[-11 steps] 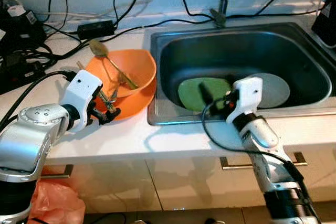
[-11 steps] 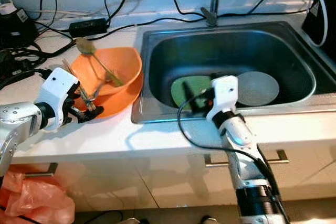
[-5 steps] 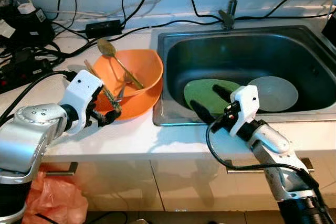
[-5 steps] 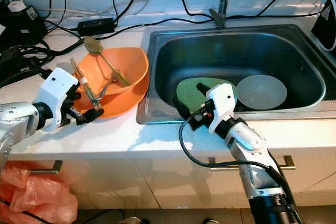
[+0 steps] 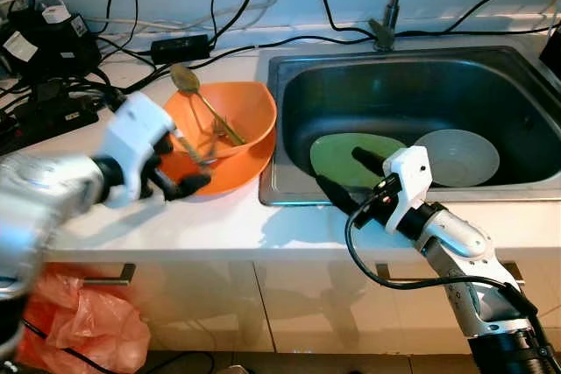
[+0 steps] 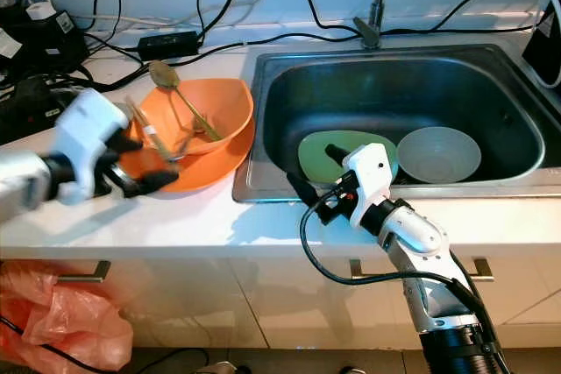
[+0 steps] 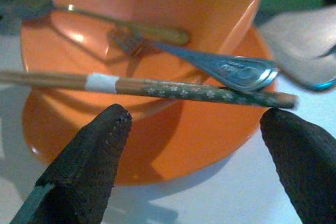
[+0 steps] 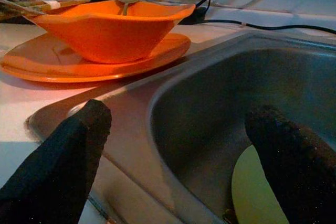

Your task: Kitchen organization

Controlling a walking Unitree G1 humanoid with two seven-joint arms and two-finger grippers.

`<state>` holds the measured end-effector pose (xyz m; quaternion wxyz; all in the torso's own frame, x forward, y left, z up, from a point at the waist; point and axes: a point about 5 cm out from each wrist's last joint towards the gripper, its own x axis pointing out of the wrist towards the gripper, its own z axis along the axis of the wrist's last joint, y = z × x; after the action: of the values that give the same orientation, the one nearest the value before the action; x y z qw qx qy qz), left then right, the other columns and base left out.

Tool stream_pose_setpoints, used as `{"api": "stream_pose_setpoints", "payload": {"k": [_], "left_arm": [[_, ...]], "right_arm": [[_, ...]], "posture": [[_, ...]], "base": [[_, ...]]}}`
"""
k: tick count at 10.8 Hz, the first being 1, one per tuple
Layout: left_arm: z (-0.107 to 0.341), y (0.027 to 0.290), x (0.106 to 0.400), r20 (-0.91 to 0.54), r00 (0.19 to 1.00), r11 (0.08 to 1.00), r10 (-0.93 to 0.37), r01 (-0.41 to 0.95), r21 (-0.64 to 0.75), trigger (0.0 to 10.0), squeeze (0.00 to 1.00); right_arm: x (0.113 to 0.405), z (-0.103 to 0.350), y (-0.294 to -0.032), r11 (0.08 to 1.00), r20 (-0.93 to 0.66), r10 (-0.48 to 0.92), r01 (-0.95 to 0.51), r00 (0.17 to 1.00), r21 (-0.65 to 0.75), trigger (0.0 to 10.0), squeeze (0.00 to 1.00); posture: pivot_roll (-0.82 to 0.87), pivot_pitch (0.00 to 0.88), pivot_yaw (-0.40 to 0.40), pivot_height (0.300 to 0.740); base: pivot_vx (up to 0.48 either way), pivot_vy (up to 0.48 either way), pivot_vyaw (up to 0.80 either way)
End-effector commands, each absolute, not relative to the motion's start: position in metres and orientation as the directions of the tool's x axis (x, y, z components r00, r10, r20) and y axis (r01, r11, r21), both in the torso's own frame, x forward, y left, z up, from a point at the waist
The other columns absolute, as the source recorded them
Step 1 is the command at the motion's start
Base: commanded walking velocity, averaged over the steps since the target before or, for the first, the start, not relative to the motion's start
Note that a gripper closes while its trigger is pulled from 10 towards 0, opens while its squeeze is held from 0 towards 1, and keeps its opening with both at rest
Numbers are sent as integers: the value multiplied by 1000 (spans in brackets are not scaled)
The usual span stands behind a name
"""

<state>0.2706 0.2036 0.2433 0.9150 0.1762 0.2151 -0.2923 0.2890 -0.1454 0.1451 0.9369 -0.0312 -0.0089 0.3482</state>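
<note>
White counter with a steel sink (image 5: 421, 67) set into it fills my head views, cables trailing along the wall behind. My left gripper (image 5: 175, 172), blurred, sits just short of the orange bowl (image 5: 230, 116), which stands on an orange plate (image 6: 215, 172). My right gripper (image 6: 311, 183) hangs over the sink's front rim, fingers spread, with the green plate (image 5: 337, 148) and grey bowl (image 5: 458, 157) lying just beyond it in the basin.

From the left wrist, both fingers (image 7: 94, 145) stand wide apart, holding nothing. Straight ahead of them a pair of chopsticks (image 7: 184, 92) lies across the bowl's rim, with a fork (image 7: 231, 69) and spoon (image 7: 121, 24) further in.

From the right wrist, fingers (image 8: 68, 145) also spread and empty, straddling the sink edge.

I judge the chopsticks are the target. I'd advance until the sticks sit between the pads, close across both together so they don't scissor, and lift clear without nudging the bowl.
</note>
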Motion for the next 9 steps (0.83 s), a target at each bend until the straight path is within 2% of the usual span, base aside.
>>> {"api": "stream_pose_setpoints", "payload": {"k": [1,3,5,6,7,8,9], "left_arm": [[257,201,265,-475,710,733,-520,656,179,10000,0],[276,196,253,-429,632,653,-646,748,119,10000,0],[290,199,258,-332,651,668,-682,740,79,10000,0],[291,201,277,-196,758,773,-622,635,3,10000,0],[284,203,294,-61,867,868,-494,489,-87,10000,0],[280,203,299,28,916,913,-400,401,-80,10000,0],[278,199,297,161,938,934,-308,330,-136,10000,0]], "right_arm": [[287,134,-144,745,-55,665,-667,745,-36,10000,0],[289,134,-143,743,-55,667,-669,743,-33,10000,0],[292,137,-141,740,-46,670,-671,741,-36,10000,0],[294,138,-140,748,-37,662,-663,748,-34,10000,0],[296,138,-138,752,-33,657,-658,753,-40,10000,0],[297,137,-137,755,-36,653,-654,757,-46,10000,0],[299,137,-137,763,-36,644,-644,765,-50,10000,0]], "posture": [[179,37,102,740],[185,31,98,740],[182,24,92,740],[179,22,89,740],[177,20,85,740],[178,18,80,740],[180,17,74,740]], "base": [[0,0,0],[0,0,0],[0,0,0],[0,0,0],[0,0,0],[0,0,0],[0,0,0]]}}
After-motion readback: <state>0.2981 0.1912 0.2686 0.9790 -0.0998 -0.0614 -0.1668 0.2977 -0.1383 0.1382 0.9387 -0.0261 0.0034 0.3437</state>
